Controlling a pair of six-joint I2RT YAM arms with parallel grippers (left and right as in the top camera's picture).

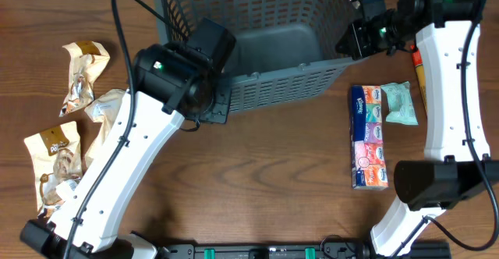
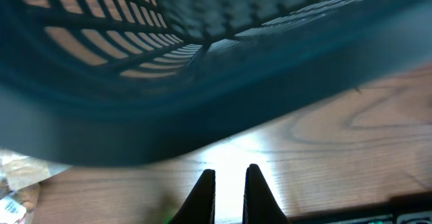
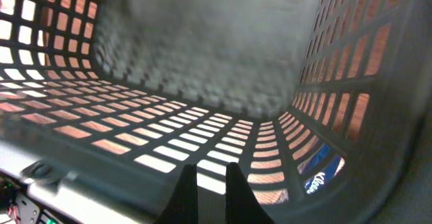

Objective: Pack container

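The container, a dark grey lattice basket, sits tilted at the back middle of the table, with its opening and floor facing the overhead camera. My right gripper is at its right rim. In the right wrist view the fingers are close together over the rim, looking into the basket. My left gripper is at the basket's front left corner. In the left wrist view its fingers are nearly together with bare table between them, and the basket's rim looms just above them.
Several crumpled snack bags lie at the left. A stack of tissue packs and a green packet lie at the right, with an orange item behind them. The tissue packs show through the lattice.
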